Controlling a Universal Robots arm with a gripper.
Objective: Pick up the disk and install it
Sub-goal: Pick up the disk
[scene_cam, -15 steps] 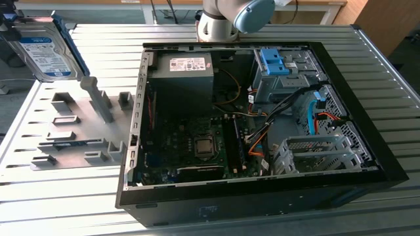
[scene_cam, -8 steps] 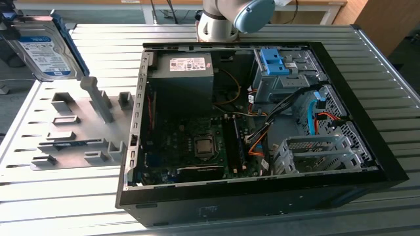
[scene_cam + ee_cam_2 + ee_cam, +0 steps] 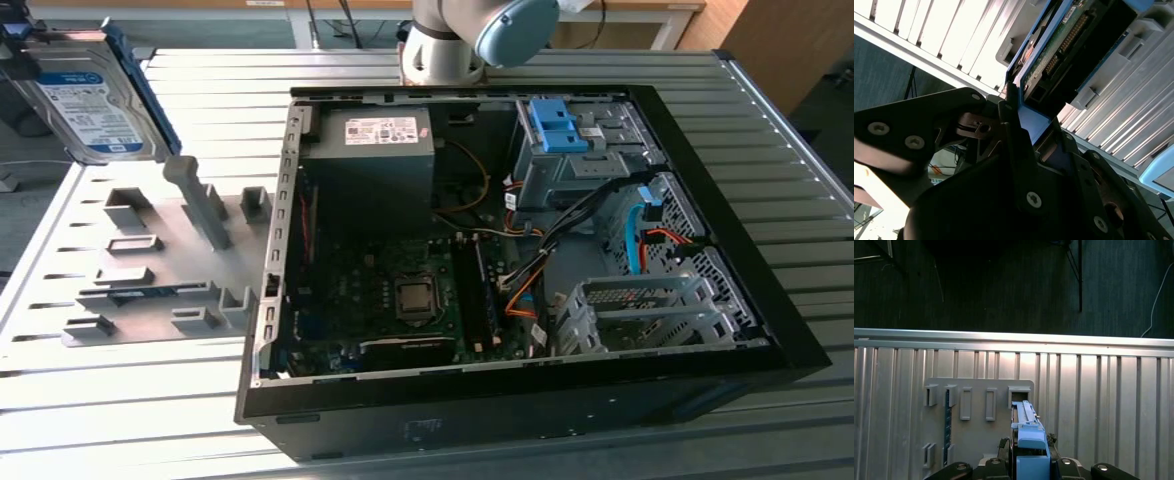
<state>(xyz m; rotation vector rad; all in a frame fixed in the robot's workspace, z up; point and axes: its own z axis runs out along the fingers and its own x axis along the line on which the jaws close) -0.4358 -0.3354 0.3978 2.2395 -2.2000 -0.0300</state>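
Inspector: Location of the disk (image 3: 83, 100)?

Assessor: Off the tabletop (image 3: 174, 400), carried on edge above the grey fixture plate (image 3: 147, 270), which lies by the tabletop's edge on the exterior view's left. The white-and-blue label faces the exterior camera, and a blue caddy frames the drive.

Inspector: Grip?

Assessor: Gripper (image 3: 1030, 126) clenched on the disk. In the second wrist view the black fingers (image 3: 1010, 125) press the caddy's blue end from both sides, and the green circuit board extends away from them. In the first wrist view the caddy stands edge-on between the gripper's two halves.

Inspector: Arm pose?

Assessor: Arm (image 3: 461, 40) stands at the tabletop's far edge, behind the computer case (image 3: 534, 420), with a pale blue cap on its joint. The wrist points downward: the first wrist view looks along the disk onto the fixture plate and the slatted tabletop.

Inspector: Surroundings?

Assessor: The computer case lies open on its side at the tabletop's middle, well apart from the disk. Inside, toward its far corner, a blue bracket (image 3: 558, 125) sits atop the grey drive bay (image 3: 574, 175).
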